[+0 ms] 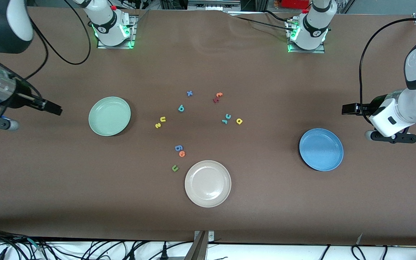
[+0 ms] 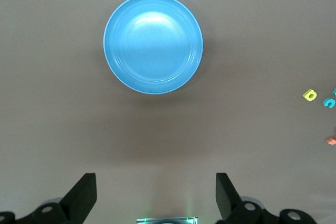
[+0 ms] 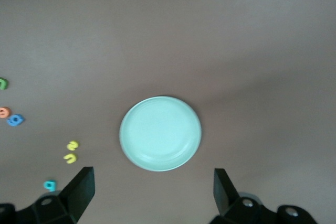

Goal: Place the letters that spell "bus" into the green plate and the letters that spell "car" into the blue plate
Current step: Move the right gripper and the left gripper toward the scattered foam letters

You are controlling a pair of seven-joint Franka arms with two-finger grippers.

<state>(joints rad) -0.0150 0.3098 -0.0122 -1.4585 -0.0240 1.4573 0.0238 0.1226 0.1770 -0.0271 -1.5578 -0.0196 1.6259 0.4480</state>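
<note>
Nothing was sorted yet. Both grippers hung with jaws spread wide and empty: left gripper (image 2: 155,195) near the round blue plate (image 1: 321,149), right gripper (image 3: 153,192) near the round mint-green plate (image 1: 109,116). Teal foam "b" (image 1: 181,108) and yellow "u" (image 1: 163,119) and "s" (image 1: 157,125) lay mid-table; teal "c" (image 1: 228,116) and "r" (image 1: 224,121) and yellow "a" (image 1: 239,121) sat together nearer the blue plate. Best approach: descend straight, pinch one tiny letter alone.
</note>
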